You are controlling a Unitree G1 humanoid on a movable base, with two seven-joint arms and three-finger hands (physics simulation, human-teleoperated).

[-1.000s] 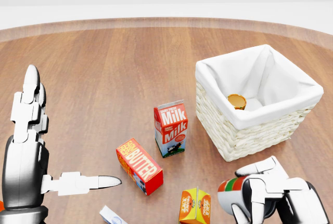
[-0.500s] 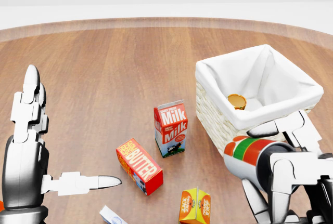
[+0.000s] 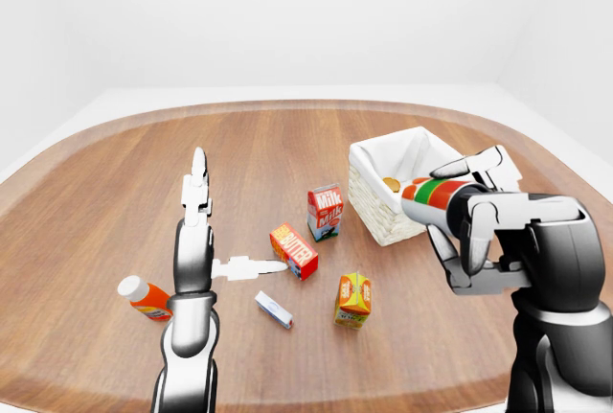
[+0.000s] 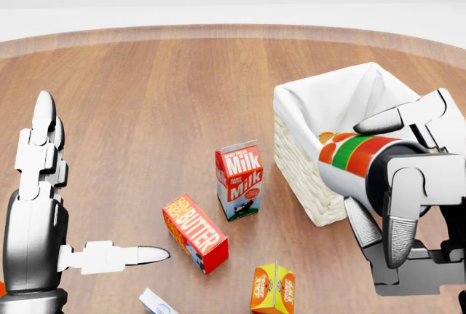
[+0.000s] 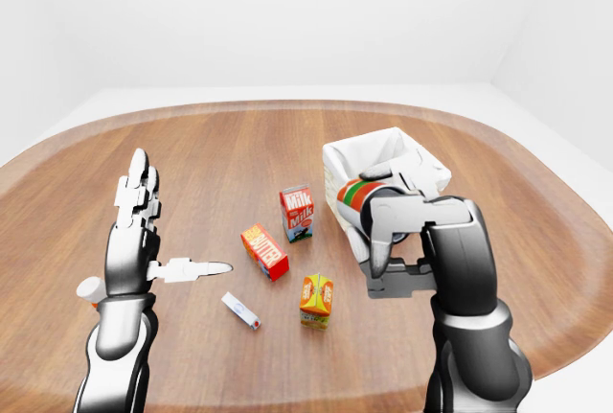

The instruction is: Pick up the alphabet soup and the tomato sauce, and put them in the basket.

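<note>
Tomato sauce, base hidden inside the right robot hand, overlaps basket.

On my head view I can read "Milk" twice in white letters on the red upper part of the milk carton, which stands upright on the tabletop just left of the basket. Near it, lower and to the left, the red butter box lies on its side with "BUTTER" in white capitals running along its top face. The small orange carton at the near edge carries print too, but I cannot make it out, and the can in my right hand shows only red, green and white bands with no legible words.
</note>
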